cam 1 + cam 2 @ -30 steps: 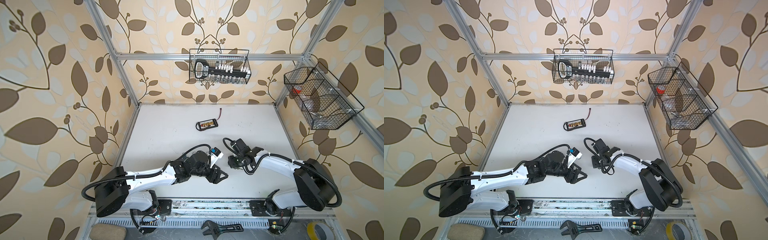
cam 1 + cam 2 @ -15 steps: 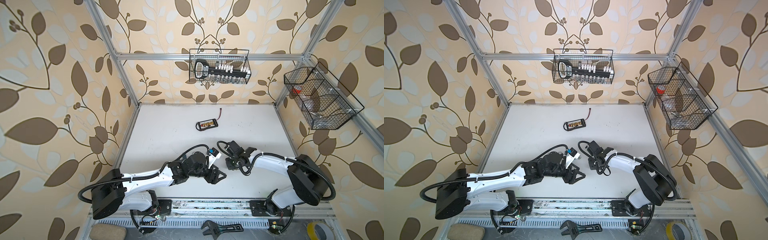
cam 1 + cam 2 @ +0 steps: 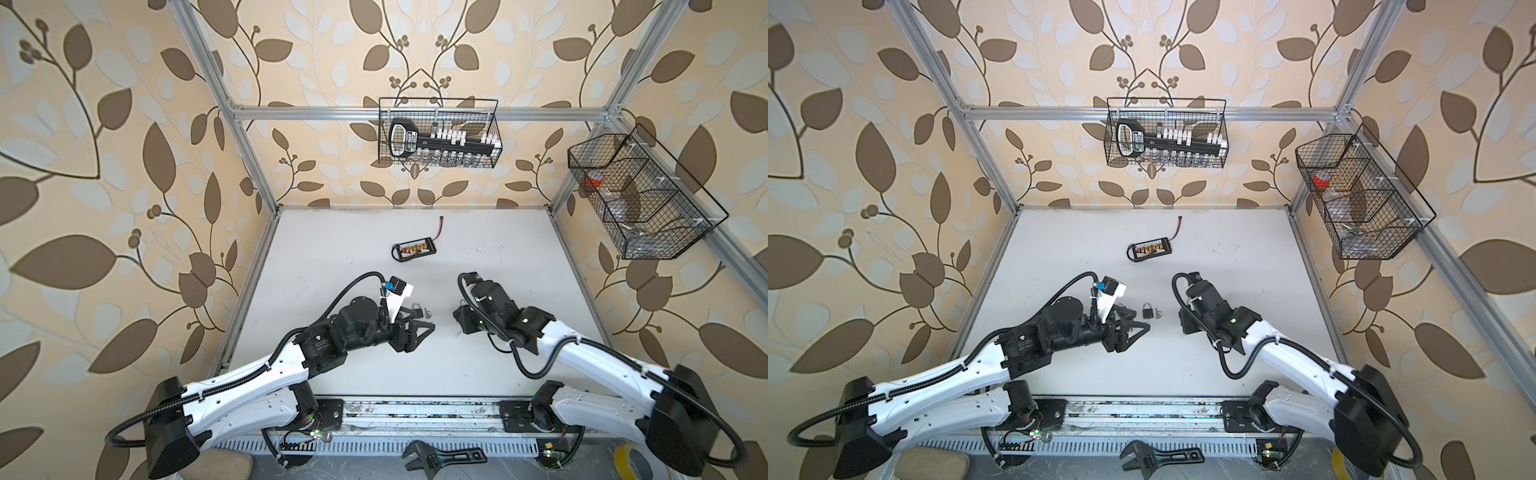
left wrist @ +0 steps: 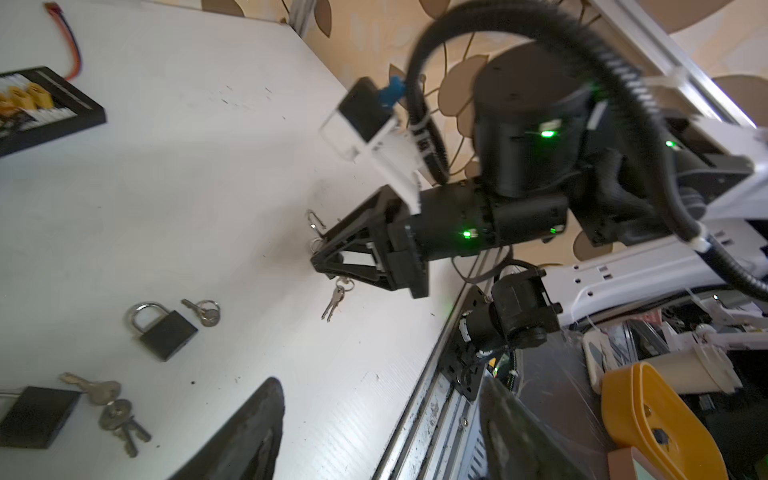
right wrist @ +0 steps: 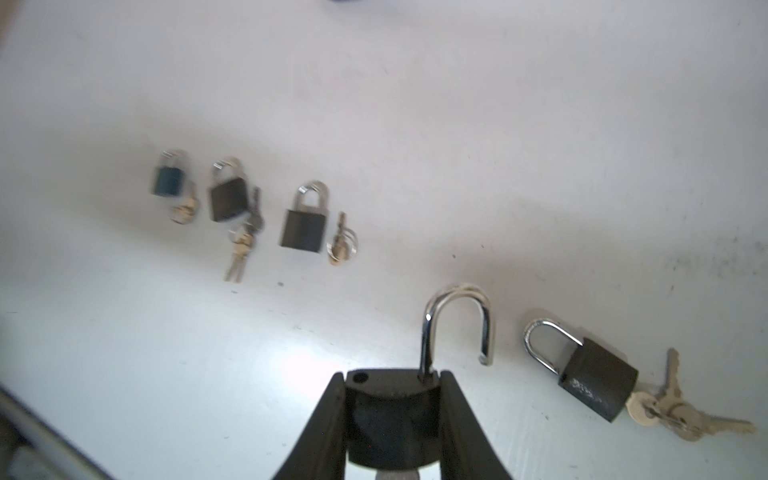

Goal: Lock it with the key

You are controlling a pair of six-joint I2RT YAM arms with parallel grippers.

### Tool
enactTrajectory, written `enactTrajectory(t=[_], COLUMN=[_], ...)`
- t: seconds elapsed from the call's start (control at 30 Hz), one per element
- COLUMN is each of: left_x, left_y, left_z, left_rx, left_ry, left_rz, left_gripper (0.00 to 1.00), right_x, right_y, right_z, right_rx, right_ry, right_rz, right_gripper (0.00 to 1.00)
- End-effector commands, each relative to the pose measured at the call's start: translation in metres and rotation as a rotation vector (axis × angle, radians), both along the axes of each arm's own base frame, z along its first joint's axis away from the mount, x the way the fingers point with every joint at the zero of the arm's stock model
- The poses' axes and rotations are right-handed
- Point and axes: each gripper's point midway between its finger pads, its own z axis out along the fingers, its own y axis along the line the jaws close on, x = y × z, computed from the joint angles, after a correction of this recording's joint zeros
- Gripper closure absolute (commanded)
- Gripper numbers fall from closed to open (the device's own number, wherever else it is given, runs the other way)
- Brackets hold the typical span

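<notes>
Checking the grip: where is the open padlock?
The open padlock is clamped in the right gripper, per the right wrist view, beside a second padlock with keys.

The left arm and right arm share 1 build: white moulded link shells between black cylindrical joint housings. A black corrugated hose loops along each, cinched with white zip ties. On the left wrist, a white bracket carries a black camera box with a blue plug. The left gripper and right gripper are black, with triangular open-truss fingers. Green lights glow on the right arm's housings.
</notes>
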Motion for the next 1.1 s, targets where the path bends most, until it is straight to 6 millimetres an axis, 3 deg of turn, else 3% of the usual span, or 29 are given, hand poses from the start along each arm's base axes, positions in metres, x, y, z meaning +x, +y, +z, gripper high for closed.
enactTrajectory(t=[0.0,0.17,0.43,0.73,0.93,1.07], left_x=[0.010,0.028,0.040,0.040,0.025,0.015], left_y=[0.013,0.023,0.016,0.005,-0.008,-0.017], left_z=[0.002,0.013,0.032,0.068,0.093,0.105], left_rx=[-0.021,-0.102,-0.092,-0.072,-0.082,-0.098], left_ry=[0.051,0.104,0.069,-0.058,-0.147,-0.180], left_rz=[0.031,0.053,0.010,-0.089,-0.253,-0.356], left_gripper=[0.27,0.27,0.27,0.30,0.33,0.41], right_x=[-0.002,-0.004,-0.030,-0.058,-0.081,-0.095], right_y=[0.014,0.019,0.059,0.077,0.077,0.078], right_z=[0.028,0.060,0.103,0.103,0.123,0.139], right_rx=[0.115,0.206,0.412,0.379,0.549,0.635], right_ry=[-0.093,-0.161,-0.227,-0.164,-0.113,-0.125], right_rz=[0.062,0.086,0.343,0.639,0.874,0.999], right_gripper=[0.97,1.00,1.00,1.00,1.00,1.00])
